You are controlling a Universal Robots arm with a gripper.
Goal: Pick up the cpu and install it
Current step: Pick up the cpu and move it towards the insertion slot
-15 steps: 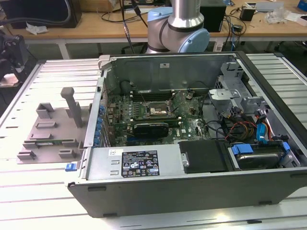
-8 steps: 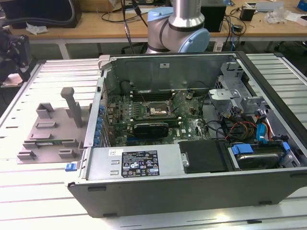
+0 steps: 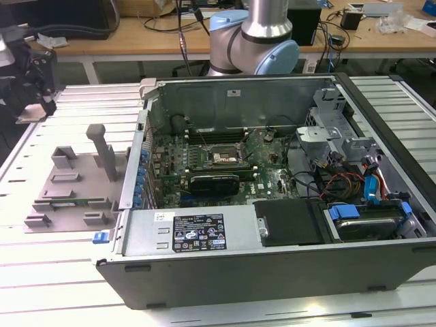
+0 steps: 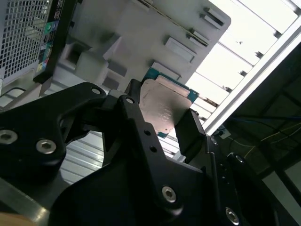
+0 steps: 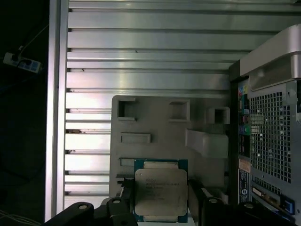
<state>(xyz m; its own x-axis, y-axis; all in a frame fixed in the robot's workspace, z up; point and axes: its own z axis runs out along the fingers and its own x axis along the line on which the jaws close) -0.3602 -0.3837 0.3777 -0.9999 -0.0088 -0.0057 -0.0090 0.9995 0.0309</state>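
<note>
A slatted metal tabletop [image 3: 48,286] carries everything. On it lies an open computer case [image 3: 272,272], side panel off, its green motherboard [image 3: 204,174] exposed with an empty-looking socket frame [image 3: 221,158] near the middle. The arm's grey and pale blue base [image 3: 262,34] rises behind the case's far wall. Just beside the case, toward the exterior view's left, sits a grey plastic tray [image 3: 75,184] with raised blocks and shallow recesses; in both wrist views it spreads out beneath the camera [image 5: 160,127] [image 4: 141,33], with the case's perforated back panel [image 5: 270,141] alongside it. The black pincer [image 5: 160,197] [image 4: 162,115] is clamped on the cpu [image 5: 160,190] [image 4: 164,106], one finger [image 4: 134,101] pressed against each of two opposite edges. The chip's dull silver top faces the first wrist view, ringed by a green border, and it sits over the tray's edge nearest the camera. Whether it hangs clear of the tray or rests on it I cannot tell.
</note>
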